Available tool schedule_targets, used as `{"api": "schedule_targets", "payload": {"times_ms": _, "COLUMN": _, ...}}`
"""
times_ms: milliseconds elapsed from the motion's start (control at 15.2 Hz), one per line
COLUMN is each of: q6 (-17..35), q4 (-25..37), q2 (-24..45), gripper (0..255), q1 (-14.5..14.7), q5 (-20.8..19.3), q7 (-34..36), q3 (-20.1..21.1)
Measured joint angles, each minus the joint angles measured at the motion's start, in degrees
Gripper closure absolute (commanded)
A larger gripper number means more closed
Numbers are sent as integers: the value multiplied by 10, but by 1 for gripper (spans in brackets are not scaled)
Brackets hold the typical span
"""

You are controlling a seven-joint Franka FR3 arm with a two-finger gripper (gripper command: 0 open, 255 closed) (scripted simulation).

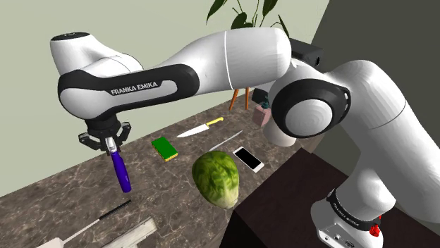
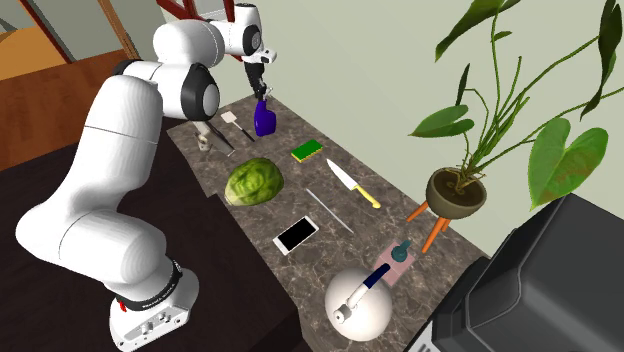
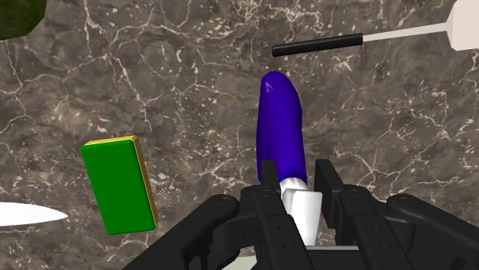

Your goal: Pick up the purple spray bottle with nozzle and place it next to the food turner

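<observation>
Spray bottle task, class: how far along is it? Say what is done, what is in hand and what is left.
Done: the gripper is shut on the white nozzle of the purple spray bottle. In hand: the bottle hangs from it over the marbled counter, apparently lifted, apart from the food turner. Left: carry it over and set it down beside the turner.

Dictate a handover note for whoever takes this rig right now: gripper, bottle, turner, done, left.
Gripper: fingers shut on the bottle at its white nozzle end.
Bottle: purple body hangs below the gripper, apparently just off the counter.
Turner: flat on the counter, a little beyond the bottle, not touching it.
Done: grasp, probably the lift.
Left: carry it over, set it beside the turner, release.
</observation>
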Motion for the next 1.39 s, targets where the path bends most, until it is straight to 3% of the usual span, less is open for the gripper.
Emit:
{"api": "schedule_targets", "payload": {"times_ms": 462, "q6": 12, "q4": -9, "q2": 2, "gripper": 255, "q1": -1, "q5": 0, "q7": 0, "q3": 0}}
{"api": "schedule_targets", "payload": {"times_ms": 528, "q6": 12, "q4": -9, "q2": 2, "gripper": 0, "q1": -1, "q5": 0, "q7": 0, "q3": 0}}
{"api": "schedule_targets", "payload": {"times_ms": 924, "q6": 12, "q4": -9, "q2": 2, "gripper": 0, "q1": -1, "q5": 0, "q7": 0, "q3": 0}}
{"api": "schedule_targets", "payload": {"times_ms": 1386, "q6": -47, "q4": 34, "q2": -14, "gripper": 0, "q1": 0, "q5": 1, "q7": -1, "q3": 1}}
